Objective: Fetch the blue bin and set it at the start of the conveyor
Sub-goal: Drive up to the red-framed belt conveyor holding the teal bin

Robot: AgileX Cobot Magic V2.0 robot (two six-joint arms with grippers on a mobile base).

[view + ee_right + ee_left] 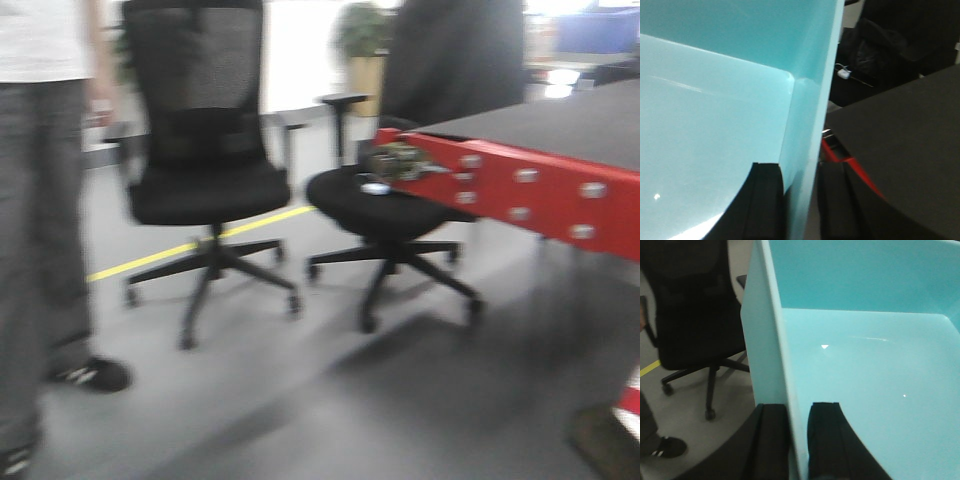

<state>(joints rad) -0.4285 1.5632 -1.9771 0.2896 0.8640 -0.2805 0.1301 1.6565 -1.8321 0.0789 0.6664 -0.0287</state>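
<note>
Spanning the right side of the front view, the conveyor start (560,130) presents a flat dark grey belt; its red end frame (520,190) carries silver bolts. Nothing rests on the visible belt. The blue bin (865,365) is carried off the floor between both arms and appears empty. In the right wrist view its side wall (810,100) stands just beside the belt edge (900,150), with the red frame below. Two black office chairs (205,150) stand on the grey floor (300,400) beyond the conveyor end. The left gripper (799,412) is clamped on one bin wall, one finger inside, one outside. The right gripper (800,172) is clamped likewise on the opposite wall.
</note>
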